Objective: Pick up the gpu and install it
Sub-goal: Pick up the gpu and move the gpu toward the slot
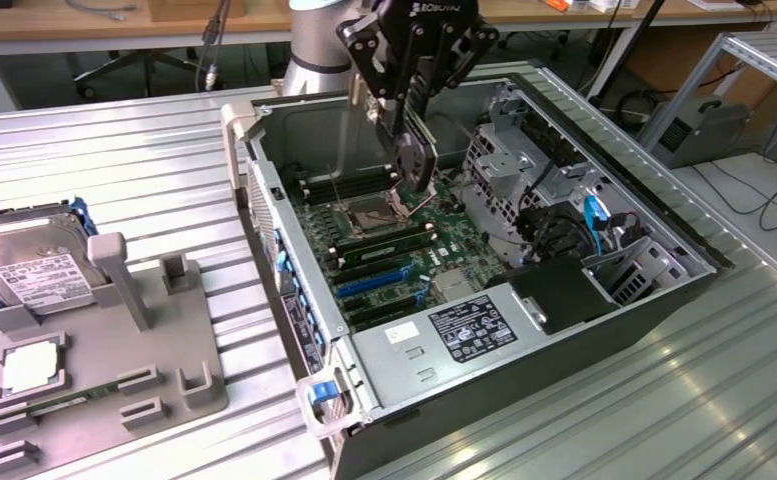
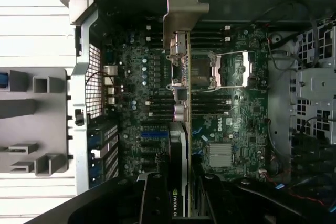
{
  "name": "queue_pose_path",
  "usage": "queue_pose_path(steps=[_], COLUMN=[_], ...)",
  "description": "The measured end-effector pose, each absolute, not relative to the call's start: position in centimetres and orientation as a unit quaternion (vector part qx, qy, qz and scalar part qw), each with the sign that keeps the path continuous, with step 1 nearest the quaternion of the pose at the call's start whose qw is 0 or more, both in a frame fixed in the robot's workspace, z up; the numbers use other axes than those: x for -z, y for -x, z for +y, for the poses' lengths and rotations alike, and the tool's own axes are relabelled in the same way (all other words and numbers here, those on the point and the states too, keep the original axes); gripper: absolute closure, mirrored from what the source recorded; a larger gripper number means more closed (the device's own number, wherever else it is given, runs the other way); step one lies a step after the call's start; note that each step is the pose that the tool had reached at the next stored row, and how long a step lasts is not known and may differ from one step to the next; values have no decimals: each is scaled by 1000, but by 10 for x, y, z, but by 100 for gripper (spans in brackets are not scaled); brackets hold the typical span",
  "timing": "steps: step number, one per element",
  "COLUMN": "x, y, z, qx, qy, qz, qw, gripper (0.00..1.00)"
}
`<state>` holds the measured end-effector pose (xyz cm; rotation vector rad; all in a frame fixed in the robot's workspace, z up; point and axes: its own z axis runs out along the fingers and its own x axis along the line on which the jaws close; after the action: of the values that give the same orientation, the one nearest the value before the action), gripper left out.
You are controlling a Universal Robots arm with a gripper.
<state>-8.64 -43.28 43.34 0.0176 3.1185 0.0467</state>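
Note:
My gripper (image 1: 406, 125) hangs over the open computer case (image 1: 265, 205) and is shut on the gpu (image 1: 418, 160), a thin dark card held on edge and pointing down toward the motherboard (image 1: 375, 250). The card's lower end hovers just above the CPU socket area, clear of the board. In the wrist view the gpu (image 2: 178, 156) runs edge-on away from my gripper (image 2: 181, 200), and its silver bracket (image 2: 184, 17) sits at the far end near the case's far side wall. Blue expansion slots (image 1: 368, 282) lie nearer the case rear; in the wrist view these slots (image 2: 152, 136) are beside the card.
A grey holder tray (image 1: 108, 370) on the slatted table at the exterior view's left carries a silver hard drive (image 1: 35, 265) and a slim green memory stick (image 1: 75, 402). Drive cages (image 1: 508, 160) and cables (image 1: 588, 225) crowd the case's right side.

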Motion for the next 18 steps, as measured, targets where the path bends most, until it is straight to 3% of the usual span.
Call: queue_pose_path(steps=[18], x=[-431], y=[65], z=[-433], qx=[-23], qy=[-2], qz=[1000], qw=[14], gripper=[73])
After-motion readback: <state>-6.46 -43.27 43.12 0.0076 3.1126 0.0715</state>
